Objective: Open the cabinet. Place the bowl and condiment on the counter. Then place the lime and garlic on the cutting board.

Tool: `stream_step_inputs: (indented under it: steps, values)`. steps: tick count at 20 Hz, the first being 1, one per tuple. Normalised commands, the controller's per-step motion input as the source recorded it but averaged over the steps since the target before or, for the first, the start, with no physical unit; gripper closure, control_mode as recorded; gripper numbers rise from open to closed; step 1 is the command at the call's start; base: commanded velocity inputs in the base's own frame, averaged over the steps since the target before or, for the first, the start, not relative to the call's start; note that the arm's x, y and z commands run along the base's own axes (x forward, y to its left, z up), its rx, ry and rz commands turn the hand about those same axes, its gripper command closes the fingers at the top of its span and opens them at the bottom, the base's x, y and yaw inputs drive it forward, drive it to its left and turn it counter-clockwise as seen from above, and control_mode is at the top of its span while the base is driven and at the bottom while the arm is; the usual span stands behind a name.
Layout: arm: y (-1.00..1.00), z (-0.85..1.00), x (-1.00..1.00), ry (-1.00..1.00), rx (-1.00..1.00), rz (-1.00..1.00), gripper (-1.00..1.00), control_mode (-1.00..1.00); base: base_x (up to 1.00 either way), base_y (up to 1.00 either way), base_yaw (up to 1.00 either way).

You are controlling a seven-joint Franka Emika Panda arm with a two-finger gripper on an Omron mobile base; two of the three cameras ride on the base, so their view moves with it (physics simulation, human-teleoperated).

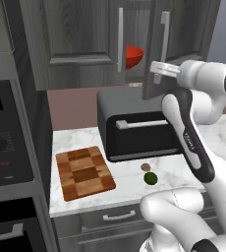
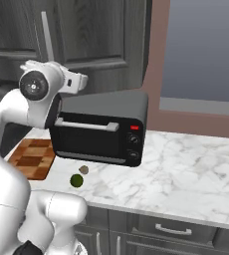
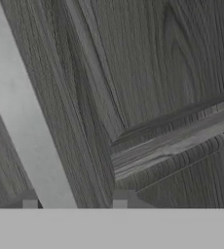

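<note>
The gripper holds the handle of the right door, jaws narrow around it. The bar looks stiff and slick, so grip mid-bar; the door should swing lightly.

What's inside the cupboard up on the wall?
Through the gap in the cabinet, a red bowl peeks out. The doors cover the rest inside.

A black toaster oven sits at twelve o'clock against a reddish-brown wall. A wall oven stands at nine o'clock, grey drawers at six.
</note>
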Motion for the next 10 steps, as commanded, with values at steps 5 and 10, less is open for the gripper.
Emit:
stream_step_inputs:
  steps: [5, 10]
  values:
    - [-0.66, 0.35, -0.35, 0.00, 0.09, 0.09, 1.00, -1.00, 0.00, 0.00, 0.00]
    - [-0.65, 0.33, -0.33, 0.00, 0.08, 0.09, 1.00, -1.00, 0.00, 0.00, 0.00]
